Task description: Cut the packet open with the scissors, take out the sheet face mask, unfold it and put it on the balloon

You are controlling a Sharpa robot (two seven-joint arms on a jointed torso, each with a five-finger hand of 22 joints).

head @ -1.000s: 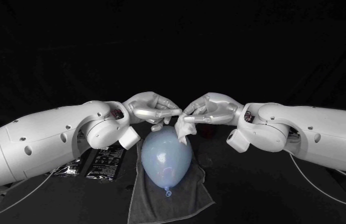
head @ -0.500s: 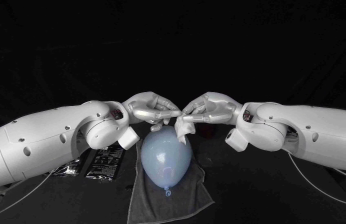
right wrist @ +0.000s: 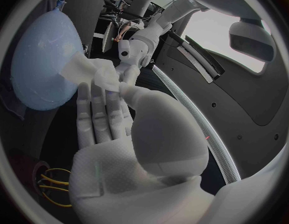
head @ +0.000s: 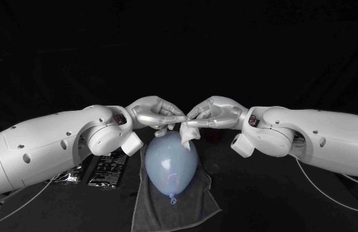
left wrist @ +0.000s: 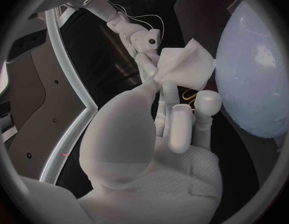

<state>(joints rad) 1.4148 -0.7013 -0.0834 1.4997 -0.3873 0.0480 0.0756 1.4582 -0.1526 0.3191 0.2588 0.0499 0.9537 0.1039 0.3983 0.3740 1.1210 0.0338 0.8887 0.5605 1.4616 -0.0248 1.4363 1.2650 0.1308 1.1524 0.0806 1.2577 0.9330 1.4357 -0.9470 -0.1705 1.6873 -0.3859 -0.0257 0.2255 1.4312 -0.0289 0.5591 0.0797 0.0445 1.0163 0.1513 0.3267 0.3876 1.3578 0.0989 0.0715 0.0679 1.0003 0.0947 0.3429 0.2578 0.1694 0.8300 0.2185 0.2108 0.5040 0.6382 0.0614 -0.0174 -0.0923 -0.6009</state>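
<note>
A pale blue balloon [head: 172, 162] lies on a grey towel [head: 179, 207], knot toward me. Just above its far end, my left hand [head: 155, 113] and right hand [head: 214, 115] meet fingertip to fingertip. Both pinch a white, still folded sheet face mask [head: 189, 132] that hangs down against the balloon's top. In the left wrist view the mask [left wrist: 184, 64] sits at my left hand's [left wrist: 166, 134] fingertips beside the balloon [left wrist: 256, 79]. The right wrist view has the mask [right wrist: 88, 72] between my right hand [right wrist: 116, 129] and the balloon [right wrist: 44, 59]. A black packet [head: 109, 169] lies left of the towel.
A crinkled foil piece [head: 67, 175] lies left of the packet. A dark red thing [head: 214, 136] sits on the table behind the right hand, and yellow loops [right wrist: 54, 186] lie near it. Both forearms flank the balloon closely.
The right arm has edged slightly left. Both hands still hold the folded mask over the balloon's far end; the balloon has not moved.
</note>
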